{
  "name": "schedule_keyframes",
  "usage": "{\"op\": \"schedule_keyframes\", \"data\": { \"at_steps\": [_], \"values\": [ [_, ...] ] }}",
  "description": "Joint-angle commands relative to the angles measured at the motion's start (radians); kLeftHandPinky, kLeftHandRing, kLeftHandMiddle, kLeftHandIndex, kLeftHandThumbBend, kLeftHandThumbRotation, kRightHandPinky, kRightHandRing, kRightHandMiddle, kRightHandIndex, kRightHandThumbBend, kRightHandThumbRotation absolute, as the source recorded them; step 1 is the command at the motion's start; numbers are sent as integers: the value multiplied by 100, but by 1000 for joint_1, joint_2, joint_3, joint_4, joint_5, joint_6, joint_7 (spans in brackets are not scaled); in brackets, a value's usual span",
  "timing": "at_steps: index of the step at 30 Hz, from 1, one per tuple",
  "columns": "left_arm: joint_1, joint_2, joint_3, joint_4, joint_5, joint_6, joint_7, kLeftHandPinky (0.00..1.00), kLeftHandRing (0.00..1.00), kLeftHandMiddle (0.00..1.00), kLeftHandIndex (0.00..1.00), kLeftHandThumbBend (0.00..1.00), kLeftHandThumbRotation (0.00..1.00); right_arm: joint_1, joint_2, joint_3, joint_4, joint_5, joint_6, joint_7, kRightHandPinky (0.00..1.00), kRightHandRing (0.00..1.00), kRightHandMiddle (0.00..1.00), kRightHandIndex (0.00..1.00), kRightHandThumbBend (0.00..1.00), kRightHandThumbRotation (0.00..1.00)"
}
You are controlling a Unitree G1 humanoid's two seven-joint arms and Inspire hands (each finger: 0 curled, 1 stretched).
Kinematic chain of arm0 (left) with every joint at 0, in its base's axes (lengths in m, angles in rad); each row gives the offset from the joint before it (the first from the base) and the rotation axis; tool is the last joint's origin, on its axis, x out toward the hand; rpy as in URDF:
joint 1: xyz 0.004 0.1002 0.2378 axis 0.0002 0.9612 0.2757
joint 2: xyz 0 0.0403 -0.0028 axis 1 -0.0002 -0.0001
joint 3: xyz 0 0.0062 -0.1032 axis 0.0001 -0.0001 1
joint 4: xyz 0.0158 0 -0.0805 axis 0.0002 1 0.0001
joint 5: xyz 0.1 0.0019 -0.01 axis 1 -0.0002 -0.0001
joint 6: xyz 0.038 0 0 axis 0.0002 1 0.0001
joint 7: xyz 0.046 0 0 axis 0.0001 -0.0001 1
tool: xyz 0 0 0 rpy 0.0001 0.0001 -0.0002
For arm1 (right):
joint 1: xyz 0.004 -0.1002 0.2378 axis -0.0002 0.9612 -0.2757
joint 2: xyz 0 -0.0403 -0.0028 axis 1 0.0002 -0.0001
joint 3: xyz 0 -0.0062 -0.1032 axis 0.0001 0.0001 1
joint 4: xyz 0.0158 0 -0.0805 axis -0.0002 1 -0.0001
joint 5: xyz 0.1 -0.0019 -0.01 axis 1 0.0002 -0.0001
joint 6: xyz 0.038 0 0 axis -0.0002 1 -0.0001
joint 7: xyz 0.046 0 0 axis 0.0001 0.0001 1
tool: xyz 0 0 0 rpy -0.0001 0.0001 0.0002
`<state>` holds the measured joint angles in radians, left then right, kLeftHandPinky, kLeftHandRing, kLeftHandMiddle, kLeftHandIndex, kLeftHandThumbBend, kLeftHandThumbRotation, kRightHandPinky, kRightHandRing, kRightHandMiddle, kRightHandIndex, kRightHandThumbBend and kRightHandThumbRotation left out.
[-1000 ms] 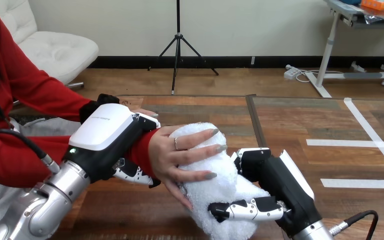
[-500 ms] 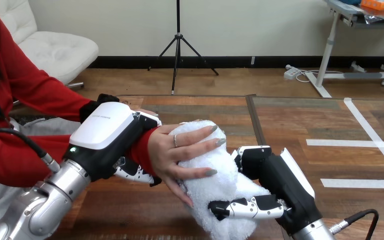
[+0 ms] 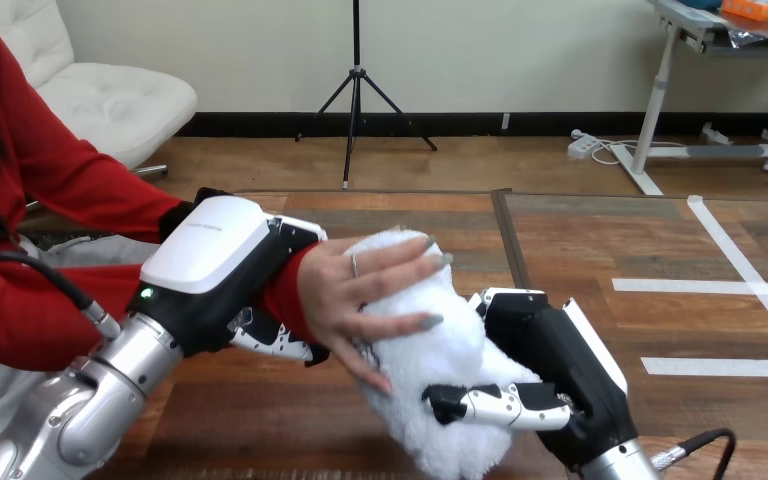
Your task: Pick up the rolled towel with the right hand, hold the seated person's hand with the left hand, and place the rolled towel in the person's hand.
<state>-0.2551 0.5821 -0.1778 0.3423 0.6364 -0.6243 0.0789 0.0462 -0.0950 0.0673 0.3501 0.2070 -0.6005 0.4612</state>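
Your right hand [image 3: 550,365]: fingers curled round lower end of rolled towel [image 3: 430,365], gripping it, towel tilted up-left so upper end meets person's hand [image 3: 360,290]. Person's fingers drape over towel's top; both hands on towel. Your left hand [image 3: 215,265]: wrapped over person's wrist [image 3: 288,295], fingers curled beneath, steadying it for handover. Wooden table [image 3: 580,240] below. Placement looks nearly done; release once person's grip seems firm.
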Motion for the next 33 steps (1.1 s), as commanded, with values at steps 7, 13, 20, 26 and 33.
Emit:
{"op": "schedule_keyframes", "data": {
  "at_steps": [7,13,20,26,33],
  "values": [
    [-76,-30,-9,-122,49,12,31,72,72,75,84,100,37,-148,51,20,-169,10,-29,-18,70,74,76,79,98,29],
    [-65,-31,-6,-144,55,22,31,82,80,82,91,100,42,-146,44,19,-164,-6,-43,-24,80,84,85,88,99,36],
    [-52,-32,-3,-162,49,24,23,91,90,92,98,100,46,-141,36,15,-165,-27,-52,-37,87,91,92,94,100,44],
    [-39,-30,0,-187,32,41,0,94,96,98,100,100,47,-140,36,9,-156,-35,-67,-45,88,92,94,96,100,47],
    [-24,-30,6,-203,14,50,-8,96,98,100,100,100,49,-140,41,3,-142,-37,-86,-53,88,91,92,95,100,48]
  ]
}}
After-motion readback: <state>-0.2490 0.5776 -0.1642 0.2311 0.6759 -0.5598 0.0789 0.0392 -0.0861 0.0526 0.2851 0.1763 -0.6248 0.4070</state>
